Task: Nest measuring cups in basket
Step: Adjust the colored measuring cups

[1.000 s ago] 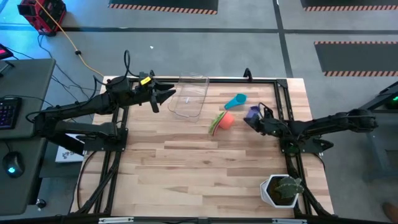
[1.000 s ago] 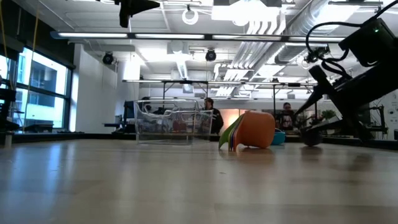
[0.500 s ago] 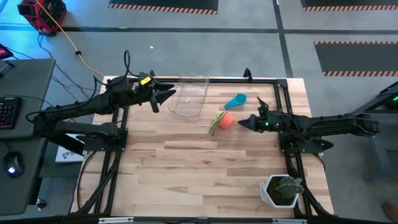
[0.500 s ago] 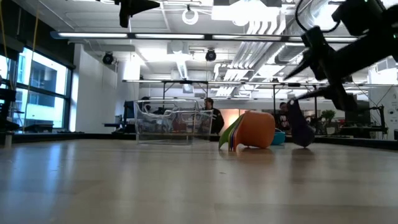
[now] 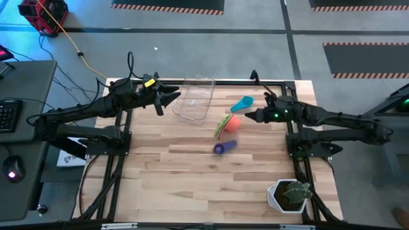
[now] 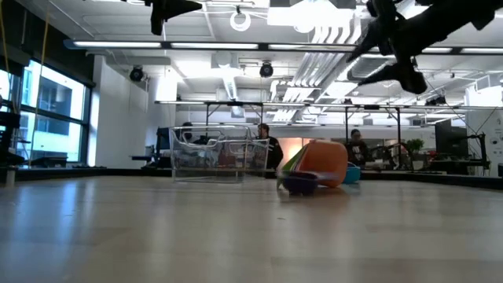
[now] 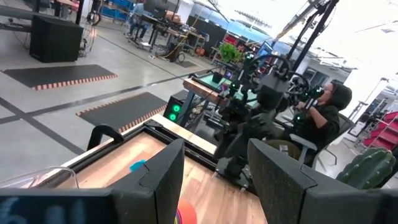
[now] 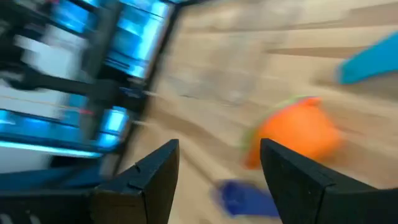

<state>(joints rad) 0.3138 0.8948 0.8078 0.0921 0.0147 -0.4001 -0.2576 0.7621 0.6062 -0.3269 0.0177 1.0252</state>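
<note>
High view: the wooden tabletop (image 5: 192, 172) fills the middle of the scene, with the left arm reaching in along its far left edge and the right arm along its far right side. The clear basket (image 5: 195, 98) sits at the far edge, left of centre, and looks to hold no cups. The left tool (image 5: 171, 97) hangs just beside the basket's left wall, its fingers parted and holding nothing; the left wrist view shows the two dark fingers (image 7: 163, 180) well apart. A white pot with a green plant (image 5: 289, 195) stands at the near right corner. The right tool (image 5: 250, 116) hovers just right of the orange cup, its fingers spread wide and empty, as the right wrist view shows. The orange cup (image 5: 232, 123) lies on its side near the middle, with green and pink cups tucked against its left side. The teal cup (image 5: 242, 103) lies just beyond it, toward the far edge. The purple cup (image 5: 224, 147) lies alone on the wood, nearer than the orange cluster and apart from both tools.
</note>
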